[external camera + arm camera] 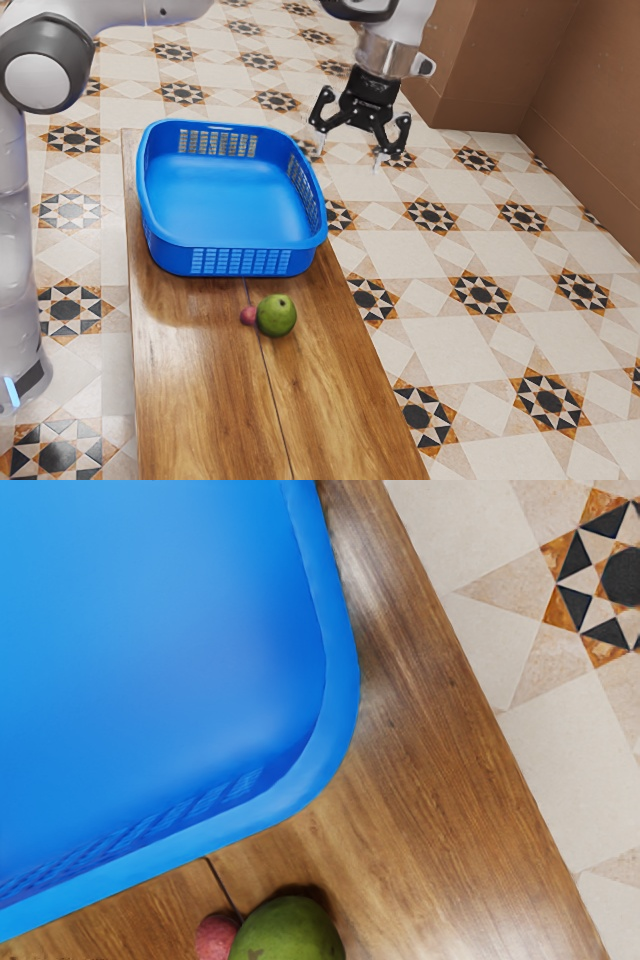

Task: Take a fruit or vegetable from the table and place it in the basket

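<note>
From where I'm standing, the blue basket (235, 242) is sitting upright on the wooden tabletop (200, 400). Outside it, near its wall on the exterior camera's side, a green fruit (277, 316) and a smaller red fruit (247, 316) are lying on the wood. They're huddling so close that I'm not managing to tell whether they're touching; the red one is keeping to the exterior view's left. The green one is showing a dark spot on top. A dark seam (275, 405) is running out from the basket's foot and passing by the pair. The arm (390, 52) is reaching across, and its black gripper (349, 157) is hanging higher than the basket, off toward the exterior view's right of it, pointing down. The fingers (319, 135) are standing well apart. In the wrist view, a rounded corner of the basket is curving round, and the two fruits are resting past its rim. Beyond the basket, a star-patterned floor (480, 340) is spreading out, and a brown wall (590, 90) is rising toward the exterior view's right
</note>
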Tool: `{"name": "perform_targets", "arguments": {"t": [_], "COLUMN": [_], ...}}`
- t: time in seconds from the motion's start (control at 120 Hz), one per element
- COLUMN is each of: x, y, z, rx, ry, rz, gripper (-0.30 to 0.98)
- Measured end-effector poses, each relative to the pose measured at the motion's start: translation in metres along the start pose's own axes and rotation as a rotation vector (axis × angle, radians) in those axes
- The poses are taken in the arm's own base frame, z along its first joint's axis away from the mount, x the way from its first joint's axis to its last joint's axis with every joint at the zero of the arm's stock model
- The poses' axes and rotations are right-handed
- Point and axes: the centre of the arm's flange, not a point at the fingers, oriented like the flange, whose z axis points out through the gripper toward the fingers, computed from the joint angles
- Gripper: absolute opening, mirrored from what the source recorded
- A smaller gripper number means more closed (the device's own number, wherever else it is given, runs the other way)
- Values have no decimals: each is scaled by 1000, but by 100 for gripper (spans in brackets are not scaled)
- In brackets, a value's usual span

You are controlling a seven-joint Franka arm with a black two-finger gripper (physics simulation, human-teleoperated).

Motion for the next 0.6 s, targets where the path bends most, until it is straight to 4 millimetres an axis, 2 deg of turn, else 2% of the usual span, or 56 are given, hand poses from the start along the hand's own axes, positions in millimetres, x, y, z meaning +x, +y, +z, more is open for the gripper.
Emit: {"name": "perform_targets", "arguments": {"t": [0.158, 0.317, 0.433, 0.508, 0.6], "x": [1, -2, -2, 2, -8], "y": [13, 14, 18, 30, 35], "z": [-11, -22, -30, -24, -19], "rx": [-120, -174, -187, -169, -145], "ry": [33, 73, 133, 157, 166], "rz": [-259, -342, -182, -14, 197], "gripper": [69, 69, 69, 69, 69]}}
